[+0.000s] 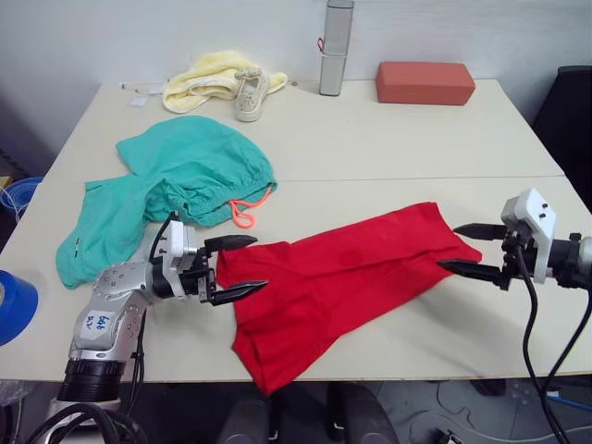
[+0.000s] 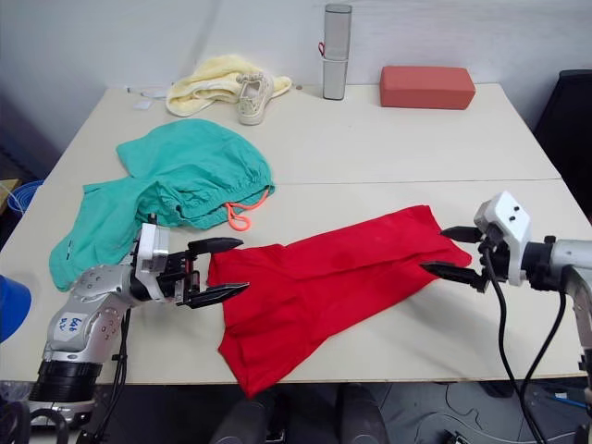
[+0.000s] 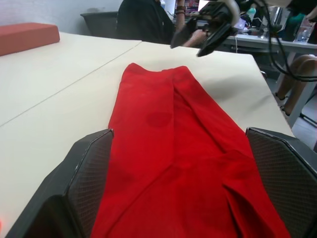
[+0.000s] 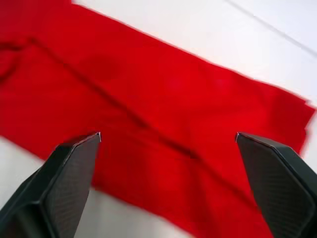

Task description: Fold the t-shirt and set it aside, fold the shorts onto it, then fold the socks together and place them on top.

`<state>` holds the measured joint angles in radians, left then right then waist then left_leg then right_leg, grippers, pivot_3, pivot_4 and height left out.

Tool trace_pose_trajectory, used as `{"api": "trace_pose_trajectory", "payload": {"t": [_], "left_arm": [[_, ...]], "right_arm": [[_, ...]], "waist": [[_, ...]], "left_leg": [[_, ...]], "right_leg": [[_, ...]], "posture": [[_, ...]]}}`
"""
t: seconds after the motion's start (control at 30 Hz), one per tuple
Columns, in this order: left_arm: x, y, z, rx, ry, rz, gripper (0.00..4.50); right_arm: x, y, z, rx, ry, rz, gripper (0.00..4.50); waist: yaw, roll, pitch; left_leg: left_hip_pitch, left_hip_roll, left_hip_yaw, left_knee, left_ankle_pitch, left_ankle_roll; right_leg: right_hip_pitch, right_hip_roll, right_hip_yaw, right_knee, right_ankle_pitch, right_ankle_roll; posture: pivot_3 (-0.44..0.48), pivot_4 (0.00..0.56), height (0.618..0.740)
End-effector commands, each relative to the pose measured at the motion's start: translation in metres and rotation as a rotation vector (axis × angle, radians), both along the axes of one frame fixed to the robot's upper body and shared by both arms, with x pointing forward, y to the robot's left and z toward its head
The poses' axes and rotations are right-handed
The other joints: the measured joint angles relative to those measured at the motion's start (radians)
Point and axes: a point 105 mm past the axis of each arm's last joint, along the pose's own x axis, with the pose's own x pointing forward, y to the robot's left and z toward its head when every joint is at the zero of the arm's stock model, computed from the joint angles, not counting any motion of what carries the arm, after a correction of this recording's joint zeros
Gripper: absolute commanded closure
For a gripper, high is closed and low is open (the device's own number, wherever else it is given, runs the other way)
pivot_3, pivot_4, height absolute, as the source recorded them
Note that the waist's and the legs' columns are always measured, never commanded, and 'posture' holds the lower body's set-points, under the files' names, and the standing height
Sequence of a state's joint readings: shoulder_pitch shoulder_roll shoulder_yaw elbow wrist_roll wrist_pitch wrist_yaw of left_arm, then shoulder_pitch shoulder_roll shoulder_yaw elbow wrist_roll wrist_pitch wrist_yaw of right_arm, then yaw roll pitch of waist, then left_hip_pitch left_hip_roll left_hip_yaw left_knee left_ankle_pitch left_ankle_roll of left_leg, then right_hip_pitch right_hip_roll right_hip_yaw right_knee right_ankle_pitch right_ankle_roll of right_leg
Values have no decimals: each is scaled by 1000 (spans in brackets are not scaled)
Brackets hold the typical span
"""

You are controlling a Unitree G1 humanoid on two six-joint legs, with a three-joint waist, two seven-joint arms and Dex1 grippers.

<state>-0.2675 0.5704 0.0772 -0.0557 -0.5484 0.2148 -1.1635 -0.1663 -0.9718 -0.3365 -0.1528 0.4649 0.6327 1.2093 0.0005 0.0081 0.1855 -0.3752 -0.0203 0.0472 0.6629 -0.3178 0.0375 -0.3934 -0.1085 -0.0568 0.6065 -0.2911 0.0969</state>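
The red t-shirt (image 1: 342,277) lies folded into a long strip across the front half of the table, running from front left to mid right. At its left end my left gripper (image 1: 239,266) is open, its fingers (image 3: 89,183) straddling the shirt's edge well above the table. My right gripper (image 1: 470,250) is open too, at the strip's right end, with its fingertips close to the cloth. The teal shorts (image 1: 171,190) lie crumpled at the left, orange drawstring (image 1: 248,211) showing. The socks are out of view.
A pale yellow cloth (image 1: 208,79) and a beige sneaker (image 1: 250,95) lie at the back left. A grey bottle (image 1: 335,48) and a red block (image 1: 424,81) stand along the back edge. A blue object (image 1: 14,305) sits beyond the table's left edge.
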Motion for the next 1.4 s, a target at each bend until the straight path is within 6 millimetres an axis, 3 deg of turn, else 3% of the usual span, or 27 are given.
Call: {"api": "trace_pose_trajectory", "payload": {"t": [0.03, 0.23, 0.47, 0.63, 0.8, 1.07, 1.27, 1.4], "left_arm": [[2, 4, 5, 14, -14, -14, 0], [13, 5, 3, 86, -32, -32, 0], [50, 1, -5, 205, -6, 43, 0], [73, -5, -7, 264, 38, 83, 0], [92, -7, -14, 318, 68, 144, 0], [85, -12, -26, 394, 215, 96, 0], [81, -2, -29, 448, 263, 111, 0], [79, 2, -42, 494, 317, 129, 0]], "right_arm": [[-18, 13, 11, 23, -26, 49, 69], [-34, 6, -6, 29, 22, -14, 69], [-32, -22, -16, 142, 131, -352, 69], [-18, -38, -32, 148, 210, -599, 69], [-3, -36, -38, 138, 196, -683, 69], [6, -42, -49, 138, 241, -793, 69], [9, -42, -51, 151, 256, -810, 69], [20, -46, -59, 163, 253, -846, 69]], "waist": [[1, 0, 0], [7, -1, 1], [23, -2, 1], [21, -3, 2], [22, -3, 2], [23, -3, 2], [22, -4, 1], [20, -6, 0]], "left_leg": [[0, 0, 0, 0, 0, 0], [0, 0, 0, 0, 0, 1], [0, -1, 0, 0, 0, 1], [-1, -1, 0, 0, 0, 2], [-3, -1, 0, 0, 0, 2], [-17, -3, 1, 4, 4, 4], [-16, -4, 2, 4, 6, 4], [-15, -4, 2, 4, 6, 4]], "right_leg": [[0, 0, 0, 0, 0, 0], [0, -1, 0, -1, 0, 0], [0, -1, 0, -1, 0, 0], [-1, -1, 0, -1, 0, 1], [-3, -1, 0, 0, 0, 1], [-16, -1, 0, 7, 2, 4], [-16, -1, 1, 7, 2, 4], [-16, -1, 2, 7, 2, 4]], "posture": [[0, 150, 740], [0, 150, 740], [0, 150, 740], [0, 150, 740], [0, 150, 740], [0, 150, 740], [0, 150, 740], [0, 150, 740]]}}
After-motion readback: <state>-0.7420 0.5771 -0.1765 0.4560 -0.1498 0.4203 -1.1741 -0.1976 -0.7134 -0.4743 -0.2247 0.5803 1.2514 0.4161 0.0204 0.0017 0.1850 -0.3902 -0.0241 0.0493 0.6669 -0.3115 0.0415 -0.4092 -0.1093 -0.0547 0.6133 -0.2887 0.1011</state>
